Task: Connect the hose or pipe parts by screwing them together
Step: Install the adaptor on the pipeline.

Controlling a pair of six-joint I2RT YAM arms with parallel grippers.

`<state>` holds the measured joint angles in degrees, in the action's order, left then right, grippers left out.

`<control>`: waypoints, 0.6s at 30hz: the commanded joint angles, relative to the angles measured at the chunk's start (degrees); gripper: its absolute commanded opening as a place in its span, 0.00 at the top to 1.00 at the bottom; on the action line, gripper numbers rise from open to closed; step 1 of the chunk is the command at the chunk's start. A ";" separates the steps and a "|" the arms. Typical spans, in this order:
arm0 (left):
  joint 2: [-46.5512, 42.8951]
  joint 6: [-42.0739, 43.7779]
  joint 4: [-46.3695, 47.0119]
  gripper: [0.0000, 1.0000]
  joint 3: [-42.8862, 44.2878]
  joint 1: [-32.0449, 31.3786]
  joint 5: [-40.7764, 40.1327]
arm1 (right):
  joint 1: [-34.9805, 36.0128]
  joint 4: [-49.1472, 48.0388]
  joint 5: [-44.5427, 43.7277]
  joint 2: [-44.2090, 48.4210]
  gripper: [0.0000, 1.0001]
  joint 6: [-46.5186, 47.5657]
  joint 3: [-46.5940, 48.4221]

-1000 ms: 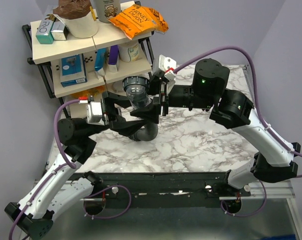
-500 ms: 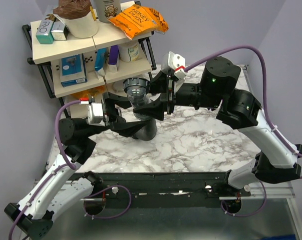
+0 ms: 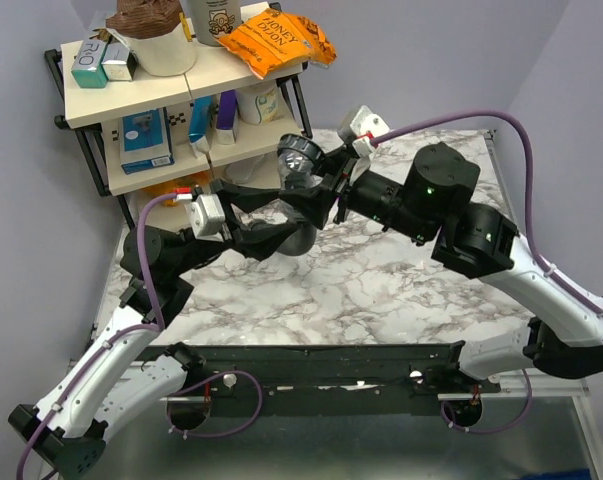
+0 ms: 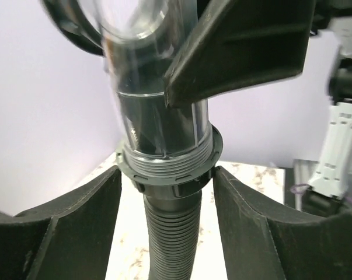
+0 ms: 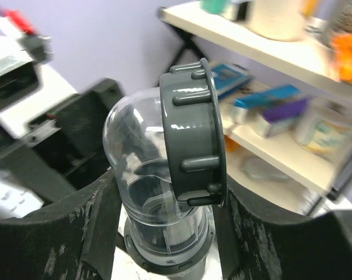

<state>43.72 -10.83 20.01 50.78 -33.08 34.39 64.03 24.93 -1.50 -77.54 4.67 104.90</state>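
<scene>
1. Table: white marble-patterned top with grey veining, bordered by a black frame rail at the near edge, where both arms were bolted.
2. Room: plain lilac walls meeting in a corner behind the table.
3. Shelf rack: pale boards on a black frame, stood at the far left corner of the table; it carried boxes, bottles and an orange snack bag on top.
4. Clear pipe fitting: held aloft over the far left part of the table, just in front of the rack, with its bent upper end capped by a grey ring nut.
5. Grey threaded collar: sat at the fitting's lower end, joining it to the black ribbed hose that hung below.
6. Left tool: reached in from the left, with its fingers closed against both sides of the grey threaded collar.
7. Right tool: reached in from the right and higher up, with its fingers clamped on the clear pipe fitting's body.
8. Purple cables: looped along each arm.
</scene>
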 commanded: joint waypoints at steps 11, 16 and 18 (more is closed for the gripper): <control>-1.27 1.08 6.53 1.00 1.69 0.30 -5.83 | 1.45 -20.89 -9.58 7.40 0.99 -11.17 -17.72; -3.73 1.33 2.41 0.35 0.46 0.56 -1.46 | 1.36 -17.99 -10.28 8.01 0.99 -6.78 -10.87; -4.61 0.99 0.65 0.01 -0.42 0.74 0.14 | 1.45 -17.55 -10.11 8.45 1.00 -5.99 -10.07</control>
<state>41.45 -9.23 23.42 51.79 -32.86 29.12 64.99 10.35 -12.60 -70.94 -2.68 90.21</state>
